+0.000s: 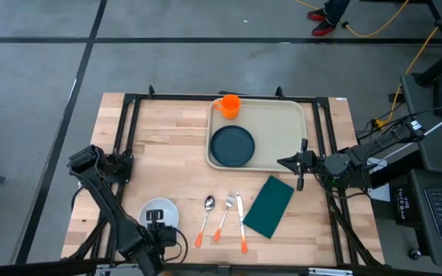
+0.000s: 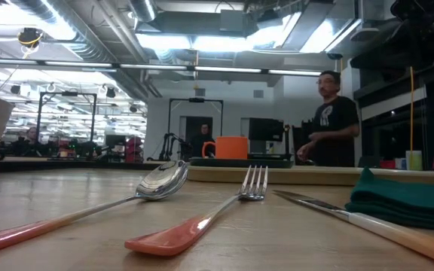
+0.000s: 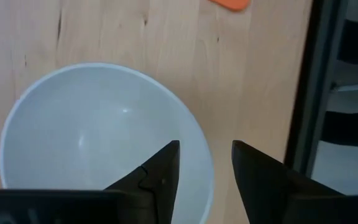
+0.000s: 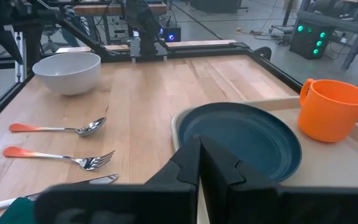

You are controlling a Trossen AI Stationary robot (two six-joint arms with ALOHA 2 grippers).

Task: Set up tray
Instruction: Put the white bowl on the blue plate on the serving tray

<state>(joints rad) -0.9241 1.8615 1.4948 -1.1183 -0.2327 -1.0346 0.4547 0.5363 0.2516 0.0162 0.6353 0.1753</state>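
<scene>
A: OK, where's the tray (image 1: 282,123)?

B: Far half of the table, right of centre, long axis running left-right. The teal plate (image 1: 232,146) sits in its left part, the orange mug (image 1: 229,105) at its far-left corner. The rest of it is bare.

A: Grippers?

B: The right gripper (image 1: 286,162) sits at the tray's near-right corner with its fingers pressed together, holding nothing. The left gripper (image 3: 205,165) is at the near-left of the table, over the white bowl (image 3: 104,137). Its fingers are spread and hover above the bowl's rim, with no pinch on it.

A: So which relation matters for the next move?

B: Judging by the layout, the bowl-to-tray direction. The tray lies away from the left fingers and to the right, well apart from them. The spoon (image 1: 206,218), fork (image 1: 224,217) and knife (image 1: 241,222) lie between, near the front edge. The green napkin (image 1: 269,206) is just beside the tray's near-right corner.

A: Nearer arm?

B: Right arm for the tray and napkin, left arm for the bowl. The cutlery runs roughly front to back with the orange handles toward the front edge.

A: Any labels or text?

B: None readable on the tray, plate, mug or bowl. A person stands in the room beyond the table, and any print on their dark shirt is too small to read.
</scene>
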